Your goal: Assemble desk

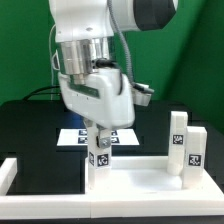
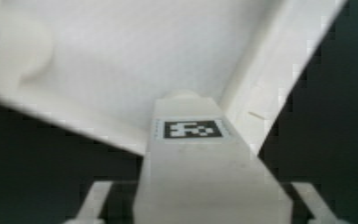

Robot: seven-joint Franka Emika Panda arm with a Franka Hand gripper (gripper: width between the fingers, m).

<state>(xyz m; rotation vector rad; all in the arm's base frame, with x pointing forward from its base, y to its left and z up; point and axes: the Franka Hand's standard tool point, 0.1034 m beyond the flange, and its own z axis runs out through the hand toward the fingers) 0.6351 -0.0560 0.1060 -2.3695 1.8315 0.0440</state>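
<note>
While the pincer (image 1: 99, 140) clamps an upright leg (image 1: 100, 160), two more legs (image 1: 184, 145) stand inside the tabletop (image 1: 140, 180).

You are looking at a robot lab, not a home. A big white robot arm (image 1: 95, 45) stands over a black table (image 1: 30, 130). A green wall (image 1: 195, 70) hangs behind it. A flat marker board (image 1: 75, 136) with black-and-white square tags lies on the table. White rails (image 1: 15, 172) fence the work space, and the white blocks (image 1: 180, 145) carry tags too.
</note>
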